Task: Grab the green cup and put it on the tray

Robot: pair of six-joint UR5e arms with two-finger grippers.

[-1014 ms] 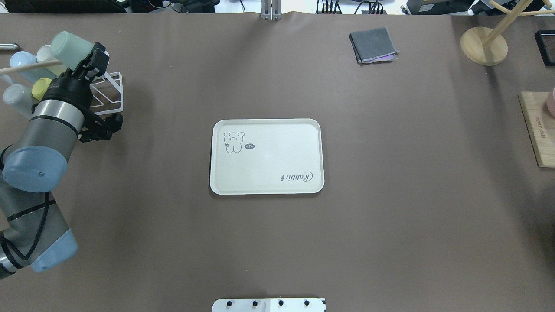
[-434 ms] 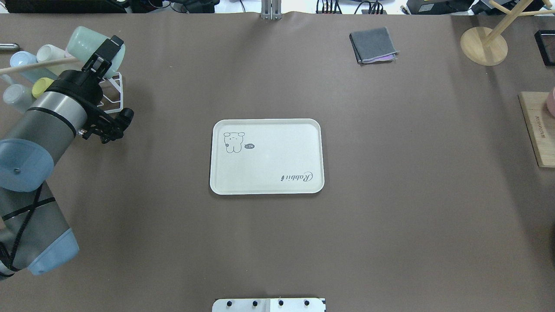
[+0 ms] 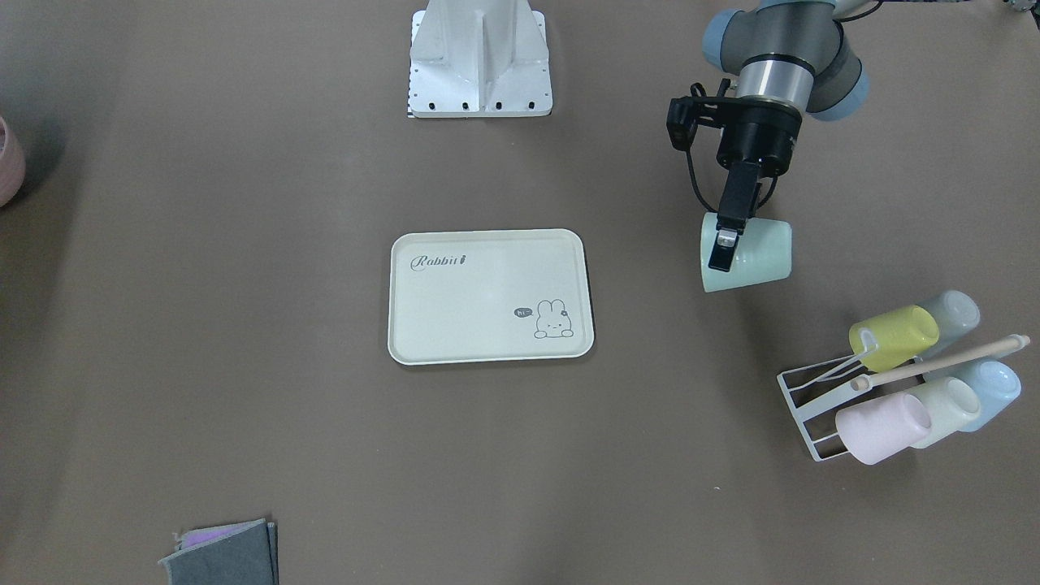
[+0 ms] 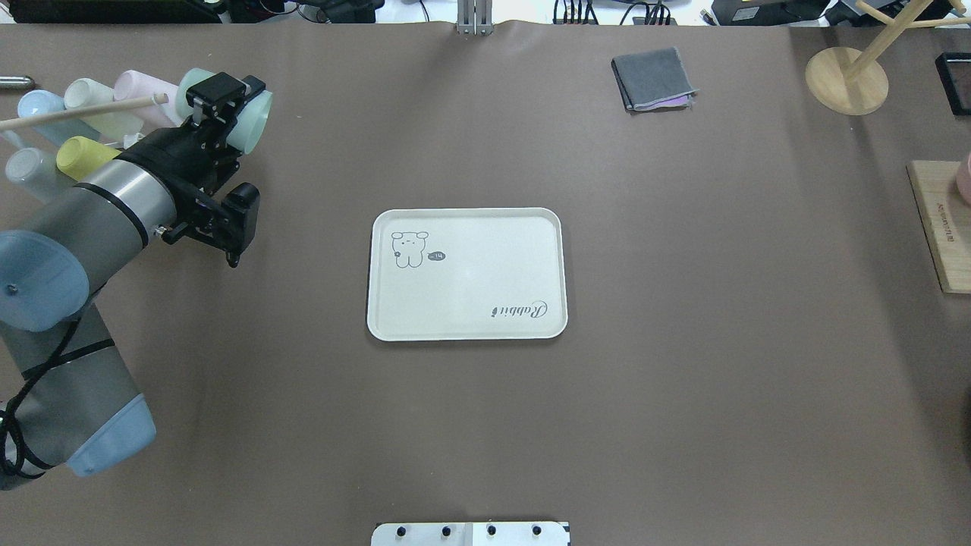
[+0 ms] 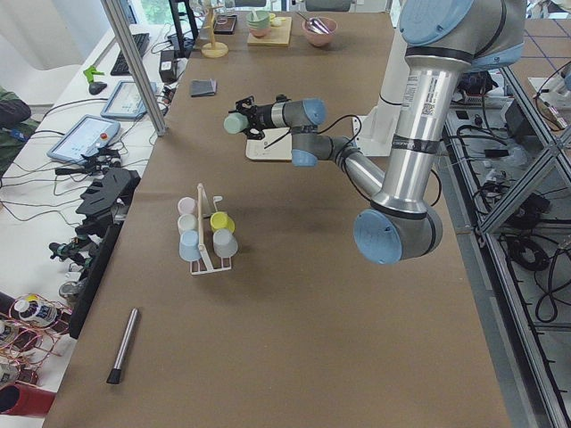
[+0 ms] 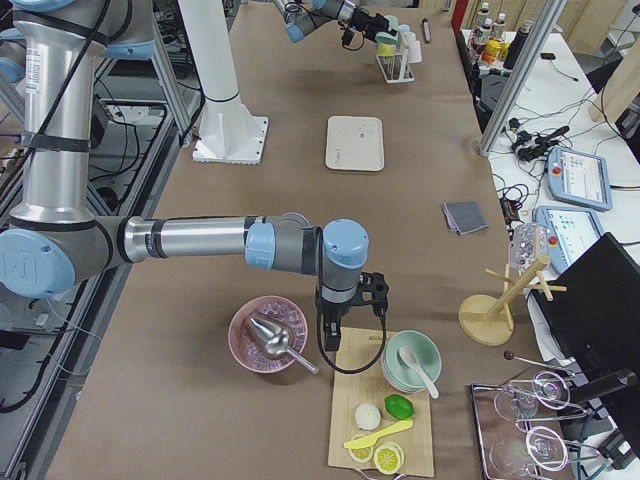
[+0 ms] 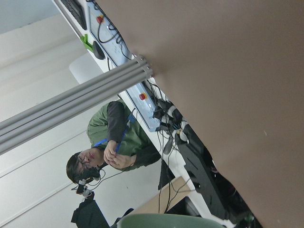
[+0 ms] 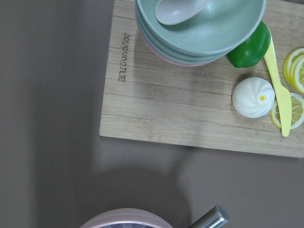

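Note:
My left gripper (image 4: 225,106) is shut on the mint green cup (image 4: 249,121) and holds it on its side in the air, just right of the cup rack. In the front-facing view one finger (image 3: 721,242) lies across the green cup (image 3: 751,253), which hangs above the table to the right of the tray (image 3: 455,325). The cream tray (image 4: 485,288) lies flat at the table's middle. The cup's rim (image 7: 171,221) shows at the bottom of the left wrist view. My right gripper (image 6: 340,322) shows only in the exterior right view; I cannot tell whether it is open or shut.
A white wire rack (image 3: 800,402) holds yellow-green (image 3: 894,337), pink (image 3: 881,426), whitish and blue cups on their sides. A grey cloth (image 4: 654,78) and a wooden stand (image 4: 846,80) are far right. A cutting board (image 8: 190,109) with bowls lies under the right wrist.
My left gripper has pulled the green cup off the rack and carried it to the right, toward the tray. The wrist has turned. The tray has not moved.

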